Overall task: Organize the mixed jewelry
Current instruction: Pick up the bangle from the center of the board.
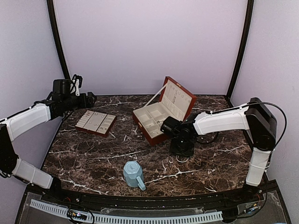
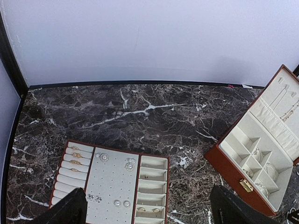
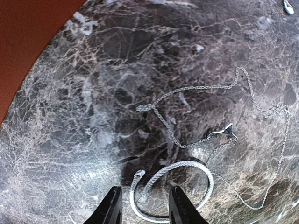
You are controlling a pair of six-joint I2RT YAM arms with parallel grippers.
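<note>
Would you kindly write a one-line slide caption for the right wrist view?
Right end effector, jaws apart, poised over a silver bangle beside a thin chain on the marble table.

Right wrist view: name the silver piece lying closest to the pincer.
The twisted open bangle, its loop showing partly between the fingertips of the right pincer; the thin chain necklace lies spread farther out.

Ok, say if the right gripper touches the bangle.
Cannot tell: the right wrist view shows the right gripper straddling the bangle, its fingers hiding any contact.

Dark marble table [image 1: 93, 158] carries tray [image 1: 96, 122], open box [image 1: 152, 122], mug [image 1: 133, 173], bracelet [image 3: 184, 163] and chain [image 3: 196, 87].
</note>
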